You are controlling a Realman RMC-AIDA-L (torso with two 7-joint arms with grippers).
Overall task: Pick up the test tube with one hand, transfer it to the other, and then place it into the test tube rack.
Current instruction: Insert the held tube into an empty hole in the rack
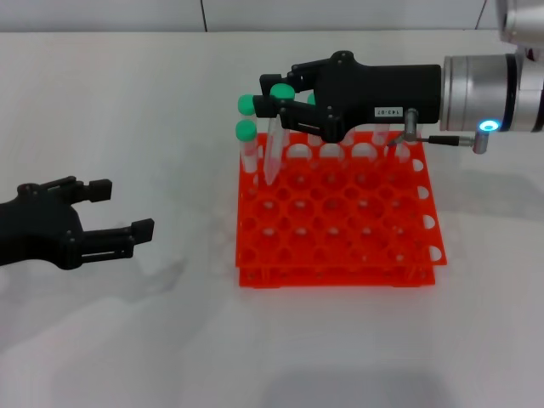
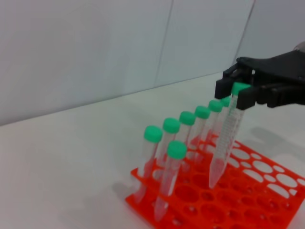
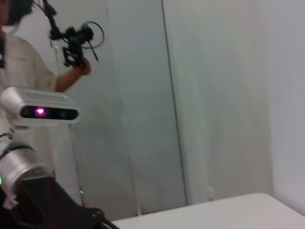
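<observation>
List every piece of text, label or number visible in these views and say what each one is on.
White label on the right tool: short printed characters, too small to read with confidence.
Test tube held by that tool above the test tube rack: printed graduation marks along its side, too blurred to read.
Left tool, held above the table to the left of the rack: no text visible.

I see the test tube [image 2: 225, 143] as clear smooth plastic with a matt green cap, and the test tube rack [image 1: 340, 229] as glossy orange-red plastic. My right tool [image 1: 276, 102] is matt black plastic on a brushed silver metal arm [image 1: 476, 85]; the surface [image 1: 127, 340] looks smooth, white and faintly reflective.
</observation>
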